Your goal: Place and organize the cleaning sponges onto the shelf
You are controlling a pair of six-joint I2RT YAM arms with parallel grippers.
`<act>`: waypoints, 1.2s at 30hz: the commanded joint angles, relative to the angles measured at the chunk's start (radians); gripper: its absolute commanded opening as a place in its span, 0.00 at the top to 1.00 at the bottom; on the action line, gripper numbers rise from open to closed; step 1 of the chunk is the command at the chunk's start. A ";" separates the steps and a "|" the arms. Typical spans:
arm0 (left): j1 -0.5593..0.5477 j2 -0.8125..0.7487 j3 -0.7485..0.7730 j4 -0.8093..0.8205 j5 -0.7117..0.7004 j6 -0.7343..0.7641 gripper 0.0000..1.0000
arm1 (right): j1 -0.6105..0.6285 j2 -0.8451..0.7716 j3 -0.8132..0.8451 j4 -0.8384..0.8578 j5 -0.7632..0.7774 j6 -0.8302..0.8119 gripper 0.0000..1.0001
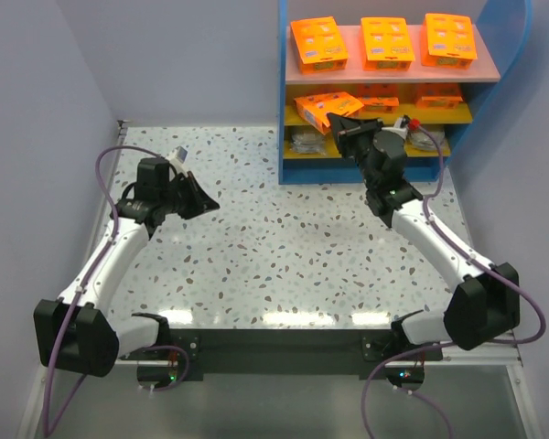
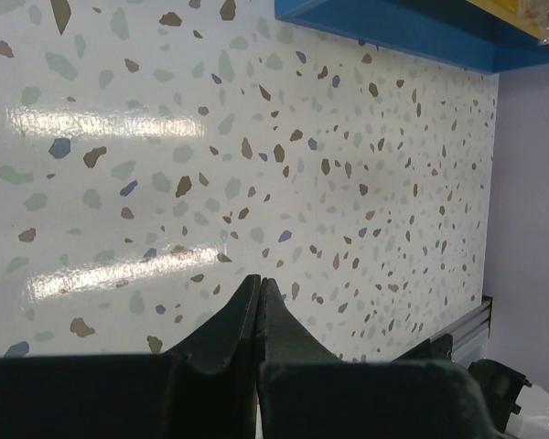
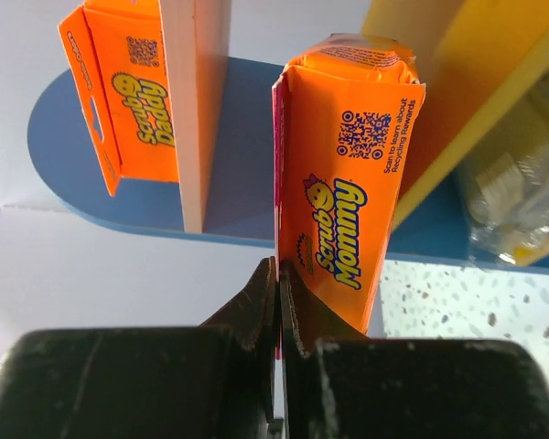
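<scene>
At mid shelf point(image 1: 282, 110), R tool point(image 3: 277, 270) pinching orange sponge pack point(image 3: 348, 183) edge, L tool point(image 2: 260, 283) pressed together

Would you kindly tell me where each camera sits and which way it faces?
Top external: above and behind the bases, looking down across the table to the shelf; both arms show whole.
Left wrist: on the left arm, looking down over the shut left hand at the table and the shelf's blue base.
Right wrist: on the right arm, facing the shelf, its right hand shut on the Scrub Mommy pack.
Shared: top and right-wrist views both show that pack at the upper yellow board.
</scene>
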 commanded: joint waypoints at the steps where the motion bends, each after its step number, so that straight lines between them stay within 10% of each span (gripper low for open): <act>1: 0.001 -0.034 -0.010 -0.016 0.020 0.021 1.00 | -0.003 0.071 0.095 0.144 0.033 0.060 1.00; 18: 0.001 -0.069 -0.004 -0.062 -0.006 0.020 1.00 | 0.176 0.232 0.270 -0.061 0.487 0.020 1.00; 36: 0.001 -0.086 0.001 -0.086 -0.026 0.015 1.00 | 0.198 0.366 0.295 0.004 0.420 0.098 0.92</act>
